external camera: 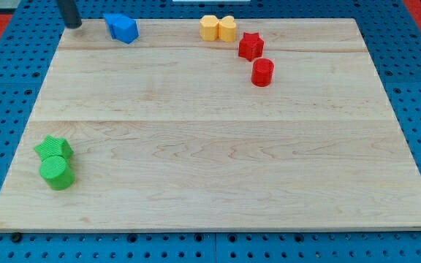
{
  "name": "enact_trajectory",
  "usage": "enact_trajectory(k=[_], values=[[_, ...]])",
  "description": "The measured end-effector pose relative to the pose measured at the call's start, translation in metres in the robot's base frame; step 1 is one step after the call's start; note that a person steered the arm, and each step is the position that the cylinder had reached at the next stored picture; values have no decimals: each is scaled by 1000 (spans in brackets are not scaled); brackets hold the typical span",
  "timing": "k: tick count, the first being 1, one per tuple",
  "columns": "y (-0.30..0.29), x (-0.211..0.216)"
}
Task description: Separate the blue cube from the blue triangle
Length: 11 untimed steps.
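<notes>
Two blue blocks sit pressed together at the view's top, left of centre, on the wooden board [210, 146]. The front right one looks like the blue cube [127, 31]. The one behind it on the left looks like the blue triangle [113, 22], though its shape is hard to make out. They touch with no gap. My dark rod comes down at the view's top left, and my tip [74, 26] rests at the board's far left corner. It is clearly apart from the blue pair, to their left.
Two yellow blocks [218, 28] touch each other at the top centre. A red star [250, 45] and a red cylinder [262, 71] stand to their lower right. A green star [52, 148] and a green cylinder [57, 173] stand at the lower left.
</notes>
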<state>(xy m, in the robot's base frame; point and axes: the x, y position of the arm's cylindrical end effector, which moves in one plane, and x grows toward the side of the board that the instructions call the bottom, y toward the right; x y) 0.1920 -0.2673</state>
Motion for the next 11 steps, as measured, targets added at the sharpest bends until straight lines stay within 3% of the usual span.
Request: enact_trajectory(k=[2,4,11], values=[[10,-1],[96,2],[118,58]])
